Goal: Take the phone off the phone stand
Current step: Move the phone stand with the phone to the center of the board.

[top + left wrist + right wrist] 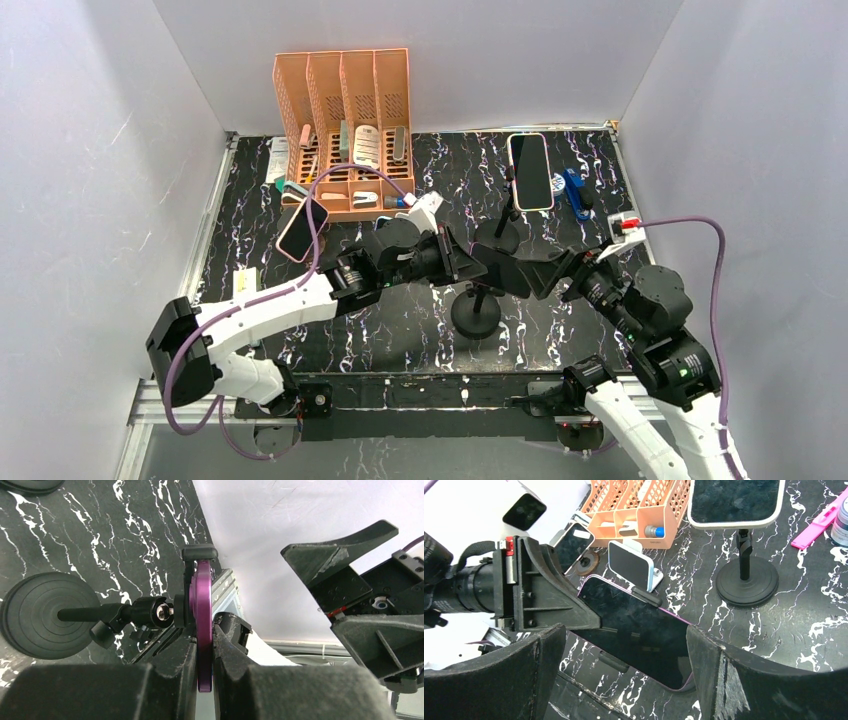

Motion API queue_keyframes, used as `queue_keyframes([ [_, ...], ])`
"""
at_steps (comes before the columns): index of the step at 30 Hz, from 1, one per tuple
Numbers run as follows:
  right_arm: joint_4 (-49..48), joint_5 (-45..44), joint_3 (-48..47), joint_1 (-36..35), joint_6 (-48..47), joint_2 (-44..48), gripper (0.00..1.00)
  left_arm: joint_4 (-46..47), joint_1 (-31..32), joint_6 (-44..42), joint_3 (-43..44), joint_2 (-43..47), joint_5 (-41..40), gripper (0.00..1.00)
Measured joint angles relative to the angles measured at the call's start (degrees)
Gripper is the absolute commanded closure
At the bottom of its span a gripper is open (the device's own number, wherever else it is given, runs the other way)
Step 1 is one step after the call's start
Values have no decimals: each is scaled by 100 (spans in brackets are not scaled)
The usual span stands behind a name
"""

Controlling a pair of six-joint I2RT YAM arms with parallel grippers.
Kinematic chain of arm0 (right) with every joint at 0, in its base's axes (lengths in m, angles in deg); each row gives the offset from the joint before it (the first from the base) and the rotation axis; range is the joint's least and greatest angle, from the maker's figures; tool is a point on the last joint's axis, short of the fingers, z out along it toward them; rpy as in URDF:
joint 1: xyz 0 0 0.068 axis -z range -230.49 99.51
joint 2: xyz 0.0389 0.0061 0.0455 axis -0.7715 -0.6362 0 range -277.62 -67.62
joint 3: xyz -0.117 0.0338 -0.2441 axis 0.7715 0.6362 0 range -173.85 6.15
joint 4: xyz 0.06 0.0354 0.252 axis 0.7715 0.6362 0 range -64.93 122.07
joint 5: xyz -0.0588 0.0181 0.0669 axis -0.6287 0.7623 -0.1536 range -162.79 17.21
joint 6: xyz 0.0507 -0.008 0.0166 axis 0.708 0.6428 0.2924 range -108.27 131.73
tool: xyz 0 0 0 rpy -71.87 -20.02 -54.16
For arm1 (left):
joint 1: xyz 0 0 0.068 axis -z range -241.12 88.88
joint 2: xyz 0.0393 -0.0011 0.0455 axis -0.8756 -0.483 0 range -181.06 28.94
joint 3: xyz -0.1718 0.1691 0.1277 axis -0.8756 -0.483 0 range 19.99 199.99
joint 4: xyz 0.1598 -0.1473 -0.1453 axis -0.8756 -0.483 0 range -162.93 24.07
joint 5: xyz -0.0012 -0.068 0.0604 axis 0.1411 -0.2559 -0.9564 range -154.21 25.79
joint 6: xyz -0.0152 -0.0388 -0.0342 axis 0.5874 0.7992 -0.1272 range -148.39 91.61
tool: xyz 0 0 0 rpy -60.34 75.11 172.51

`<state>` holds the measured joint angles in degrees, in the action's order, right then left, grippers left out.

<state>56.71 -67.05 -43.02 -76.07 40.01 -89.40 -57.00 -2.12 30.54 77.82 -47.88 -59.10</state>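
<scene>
Top view: the left tool (460, 258) and right tool (556, 272) meet above a phone stand (476, 312) on the black marbled table (420, 335); left wrist view: the left tool is pinched narrow on the thin edge of the purple phone (203, 625), which sits in the stand's clamp (200, 554); right wrist view: the right tool gapes wide, holding nothing, with the phone's dark screen just ahead; the phone is likely light, rigid, slick and breakable, best gripped across its side edges, away from the clamp

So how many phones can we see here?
4: a purple phone clamped in the left gripper, a white-rimmed phone on the far stand, a light-blue-rimmed phone on a small white stand, and a pink-rimmed phone by the orange organiser. More may sit hidden inside it.
</scene>
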Motion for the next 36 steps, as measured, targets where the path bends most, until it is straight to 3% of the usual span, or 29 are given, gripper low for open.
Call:
queue_keyframes([
  [17,20,1097,-713,-31,-1071,-1244,2,-1303,-876,-509,96,656,1019,100],
  [28,-22,1294,-1405,-116,-1381,-2518,2,-1676,-1427,-695,-142,1102,1519,100],
  [36,-4,1067,-1945,-688,-1711,-3073,1,-1676,-1547,-754,-385,1397,1604,100],
])
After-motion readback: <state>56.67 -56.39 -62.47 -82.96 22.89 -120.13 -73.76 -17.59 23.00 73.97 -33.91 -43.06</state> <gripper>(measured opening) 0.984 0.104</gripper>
